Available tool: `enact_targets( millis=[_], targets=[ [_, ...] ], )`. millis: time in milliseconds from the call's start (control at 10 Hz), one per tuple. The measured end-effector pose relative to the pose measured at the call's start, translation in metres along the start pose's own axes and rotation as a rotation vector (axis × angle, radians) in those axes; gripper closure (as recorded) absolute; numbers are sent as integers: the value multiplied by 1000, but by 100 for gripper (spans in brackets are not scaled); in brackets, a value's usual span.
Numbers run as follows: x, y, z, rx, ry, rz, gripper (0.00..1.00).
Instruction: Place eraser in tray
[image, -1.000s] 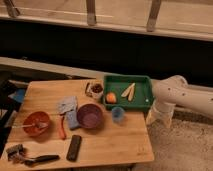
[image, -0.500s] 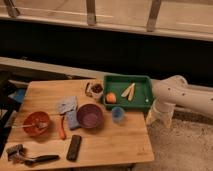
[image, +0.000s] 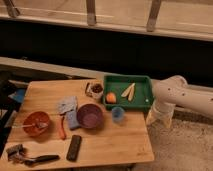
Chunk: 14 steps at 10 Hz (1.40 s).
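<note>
Table (image: 120, 145), positions taken from the central bowl (image: 90, 116):
- Cup (image: 117, 114): just right.
- Small container (image: 95, 90): just behind.
- Tray (image: 142, 97): behind and right, holding a round fruit (image: 111, 97) and two slices (image: 128, 91).
- Sponge (image: 72, 119): just left.
- Cloth (image: 66, 105): left and behind.
- Second bowl (image: 36, 123): well left.
- Eraser (image: 74, 148): before, slightly left.
- Handled tool (image: 40, 159): before, far left.
- Arm (image: 172, 92): far right, off the table; gripper in sight.
</note>
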Motion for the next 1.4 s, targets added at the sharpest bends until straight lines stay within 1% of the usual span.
enact_targets(
  millis=[300, 400, 500, 600, 700, 900, 1100, 1300, 1400],
  targets=[
    [0, 0, 0, 1, 1, 2, 35],
    [-1, 0, -1, 8, -3, 1, 35],
    [-3, 5, -5, 14, -11, -15, 35],
    [-5, 12, -8, 12, -16, -30, 35],
    [-5, 27, -13, 6, -24, -61, 35],
    [-1, 73, -25, -28, -41, -141, 35],
    [11, 129, -39, -73, -53, -231, 35],
    [32, 181, -54, -119, -62, -325, 35],
    [48, 211, -62, -145, -65, -382, 35]
  ],
)
